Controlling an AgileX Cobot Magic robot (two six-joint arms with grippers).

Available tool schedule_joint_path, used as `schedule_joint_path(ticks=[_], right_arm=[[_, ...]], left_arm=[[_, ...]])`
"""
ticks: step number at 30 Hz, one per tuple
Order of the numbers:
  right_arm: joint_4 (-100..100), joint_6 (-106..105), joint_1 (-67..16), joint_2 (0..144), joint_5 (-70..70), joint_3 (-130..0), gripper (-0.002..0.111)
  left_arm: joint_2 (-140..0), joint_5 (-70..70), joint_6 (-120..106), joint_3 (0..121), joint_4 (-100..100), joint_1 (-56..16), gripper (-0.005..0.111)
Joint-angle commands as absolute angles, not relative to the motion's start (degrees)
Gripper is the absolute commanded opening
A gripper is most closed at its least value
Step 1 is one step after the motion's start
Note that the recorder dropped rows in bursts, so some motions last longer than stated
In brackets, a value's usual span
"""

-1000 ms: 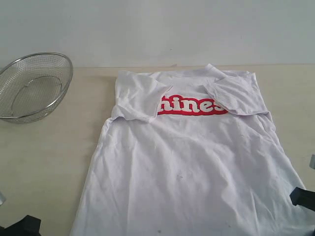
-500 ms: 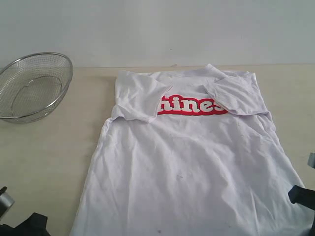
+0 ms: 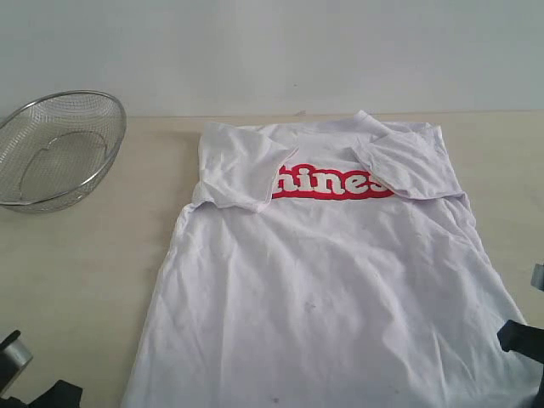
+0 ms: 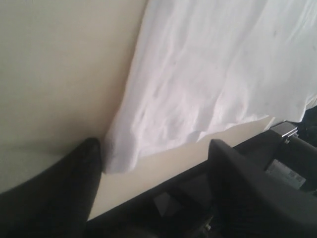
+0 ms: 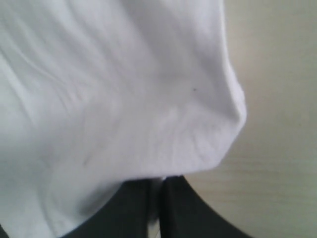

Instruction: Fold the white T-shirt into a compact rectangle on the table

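T-shirt (image 3: pixel 331 280), white wrinkly cotton, red lettered band, lies flat on pale beige table (image 3: pixel 76 272). Left gripper (image 4: pixel 153 144) partly open, empty, straddles shirt's hem corner; right gripper (image 5: pixel 158 181) pinches opposite hem corner, apparently to fold hem collarward.

The white T-shirt (image 3: pixel 331 280) (sleeves folded inward) lies flat on the beige table (image 3: pixel 85 255).
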State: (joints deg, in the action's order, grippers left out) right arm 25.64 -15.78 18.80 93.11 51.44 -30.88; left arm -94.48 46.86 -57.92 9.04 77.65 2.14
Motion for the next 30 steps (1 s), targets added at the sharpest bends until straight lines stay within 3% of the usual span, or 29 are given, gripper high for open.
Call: schedule_joint_path(ticks=[1,10,18,21,24,30], right_arm=[[25.8,-16.2,18.9,92.5,51.5,-31.1,0.000],[26.2,-16.6,18.9,92.5,51.6,-31.4,0.000],[26.3,-16.6,18.9,92.5,51.8,-31.4,0.000],[26.5,-16.7,18.9,92.5,51.8,-31.4,0.000],[26.9,-17.0,18.9,92.5,51.8,-31.4,0.000],[28.2,-18.4,18.9,92.5,52.0,-31.4,0.000]], left_arm=[[-94.8,41.6,-55.0,9.0,74.3,2.2,0.060],[-94.8,38.8,-56.5,9.0,80.1,2.2,0.058],[-95.3,36.3,-61.7,9.0,86.8,2.2,0.024],[-95.3,36.4,-61.7,9.0,86.8,2.2,0.018],[-95.3,37.0,-61.7,8.7,86.5,2.2,0.022],[-95.3,38.2,-61.7,7.4,86.0,2.2,0.048]])
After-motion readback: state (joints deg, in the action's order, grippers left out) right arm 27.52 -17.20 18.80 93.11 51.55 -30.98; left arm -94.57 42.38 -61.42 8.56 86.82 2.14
